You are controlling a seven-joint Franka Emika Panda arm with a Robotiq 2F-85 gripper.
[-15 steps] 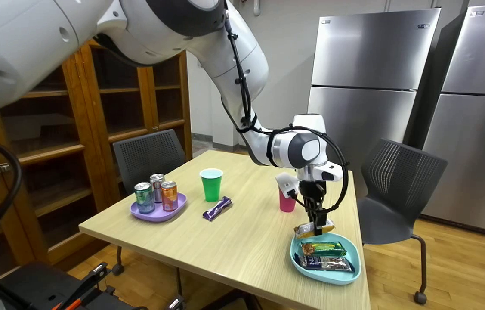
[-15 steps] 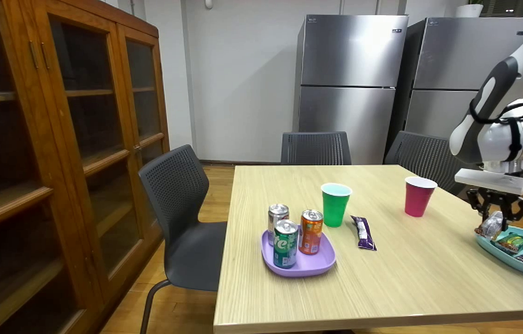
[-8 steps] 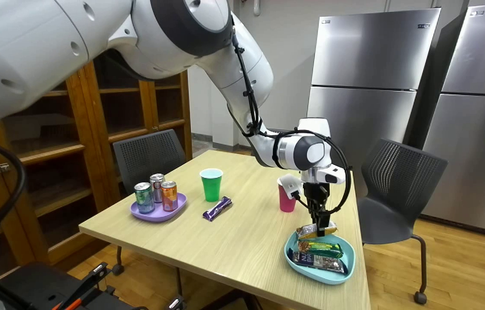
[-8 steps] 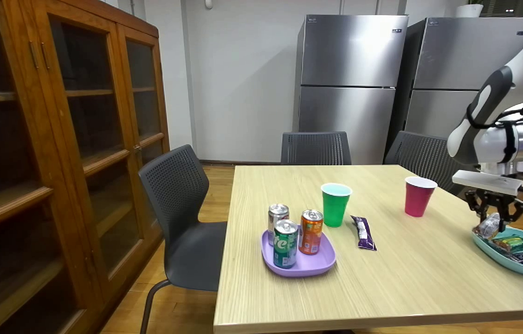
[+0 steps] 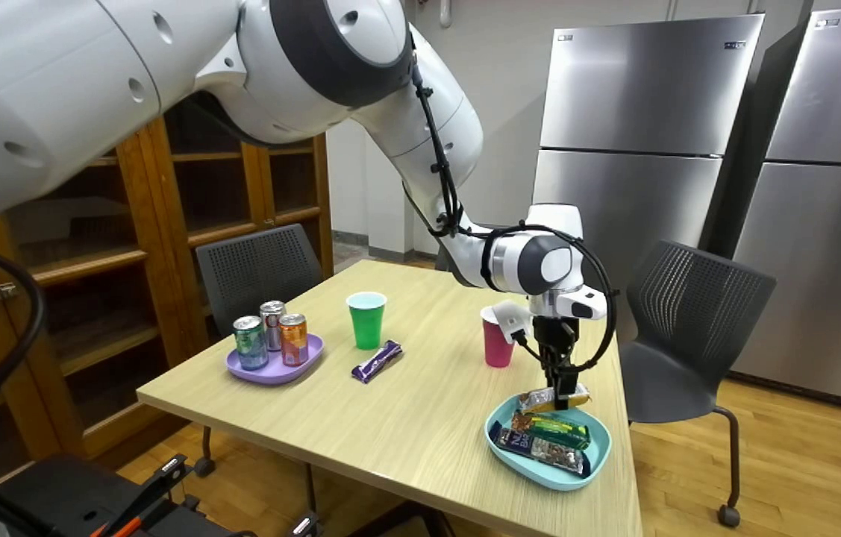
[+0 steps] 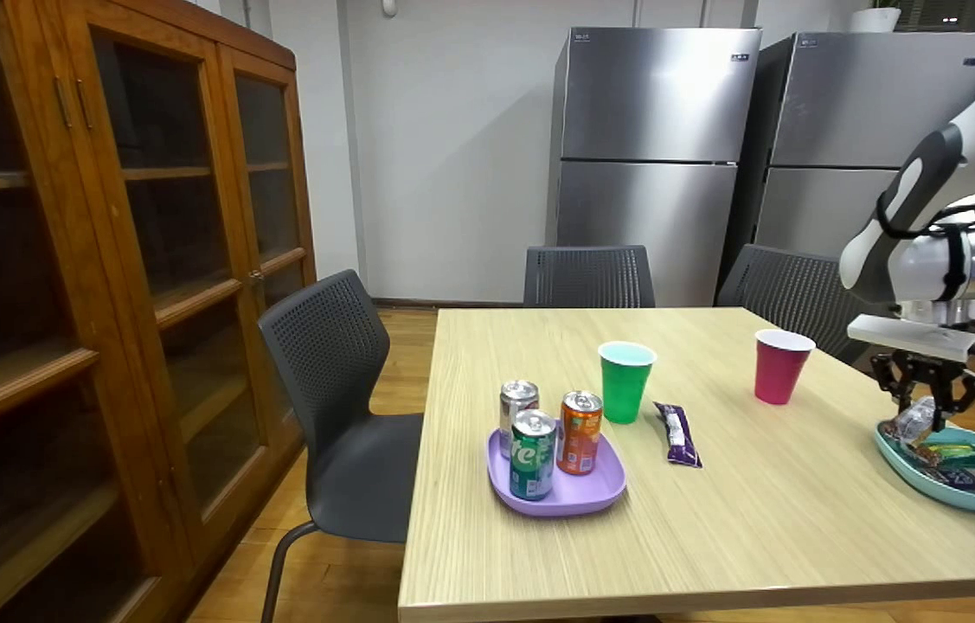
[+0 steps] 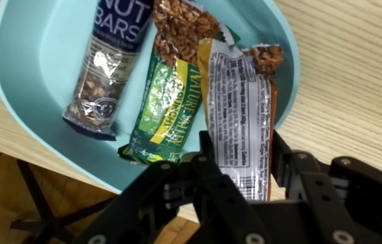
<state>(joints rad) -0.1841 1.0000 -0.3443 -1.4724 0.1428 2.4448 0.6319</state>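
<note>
My gripper is shut on a snack bar with a silver-white printed back and orange-yellow edges, one finger against each long side. The bar's far end lies over the rim side of a teal plate, overlapping a green granola bar. Beside that lies a dark blue nut bar, also in the plate. In an exterior view the gripper points down at the plate's far side, with the bar tilted slightly. In an exterior view the plate is cut off by the picture's edge.
A pink cup stands behind the arm. A purple-wrapped bar and a green cup stand mid-table. A purple tray bears three cans. The table's edge runs close to the teal plate; chairs surround the table.
The teal plate has slid and turned slightly, leftward in both exterior views, its bars shifting with it. My gripper has sunk a little, still holding the silver-backed bar.
</note>
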